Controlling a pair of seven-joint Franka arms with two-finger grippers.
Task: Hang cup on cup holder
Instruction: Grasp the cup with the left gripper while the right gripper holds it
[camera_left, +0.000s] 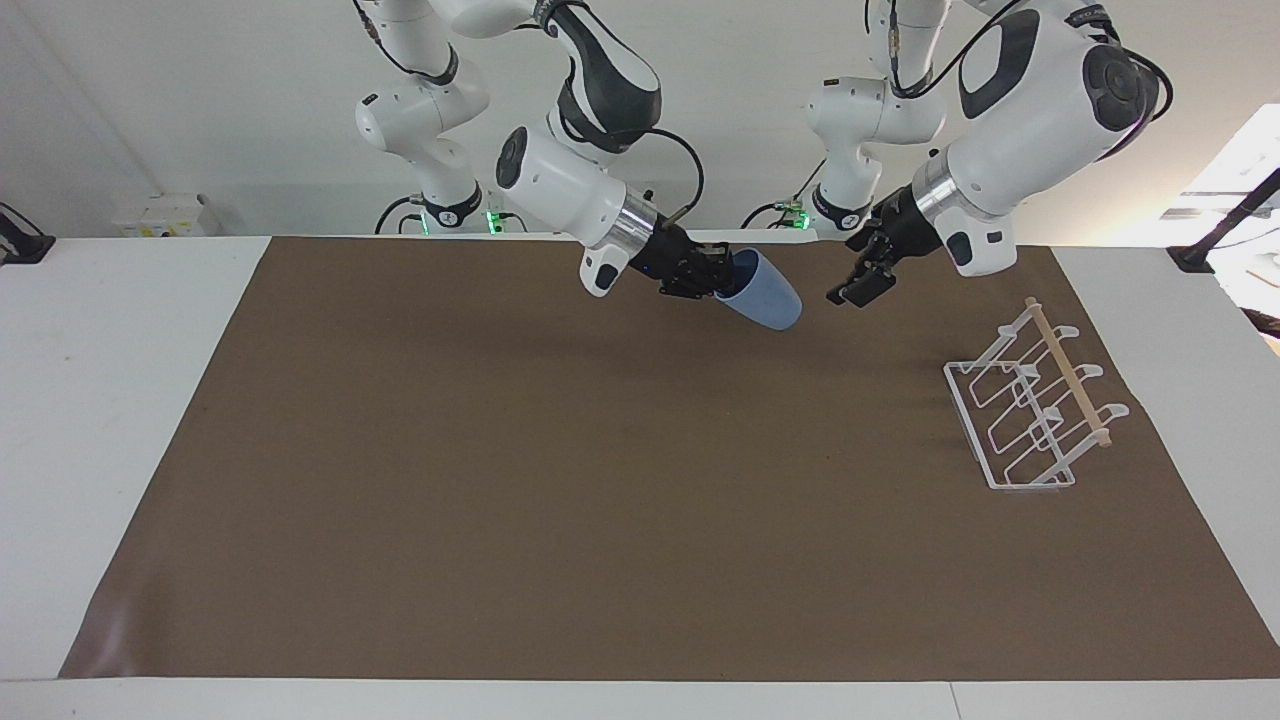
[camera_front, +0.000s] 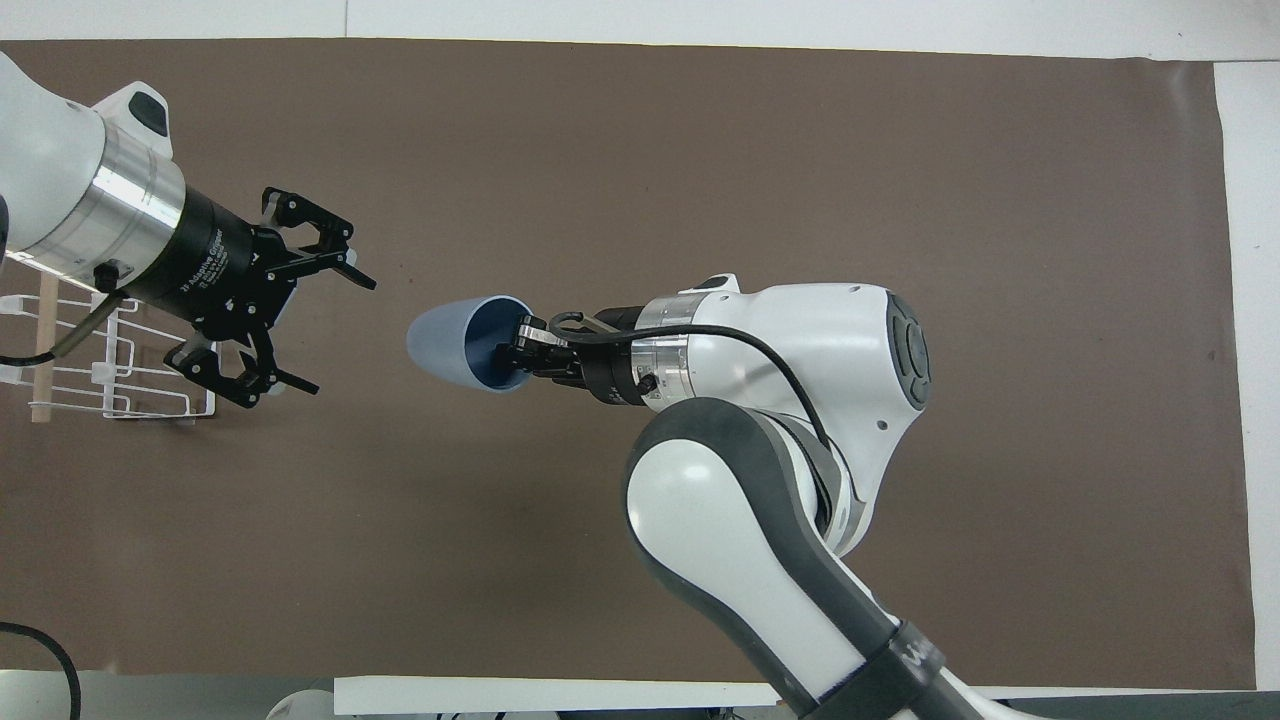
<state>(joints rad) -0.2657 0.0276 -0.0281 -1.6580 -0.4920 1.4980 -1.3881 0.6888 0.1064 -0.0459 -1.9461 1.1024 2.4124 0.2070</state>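
My right pincer (camera_left: 722, 278) (camera_front: 527, 350) is clamped on the rim of the cup (camera_left: 763, 291) (camera_front: 462, 345), one fingertip inside the mouth and one outside. I hold the cup up in the air over the brown mat (camera_left: 560, 480) (camera_front: 700, 150), tipped on its side, its closed bottom pointing toward the left arm's end of the worktop (camera_left: 120, 400). My left pincer (camera_left: 862, 285) (camera_front: 318, 325) hangs in the air with its fingers spread wide and nothing between them, aimed at the cup's bottom and just short of it, not touching. The cup holder (camera_left: 1030, 410) (camera_front: 125, 355) stands on the mat at the left arm's end of the worktop, well apart from the cup, with its wooden rod (camera_left: 1068, 372) (camera_front: 42, 350) across the top. No cup hangs on its prongs. In the overhead view my left wrist covers part of the holder.
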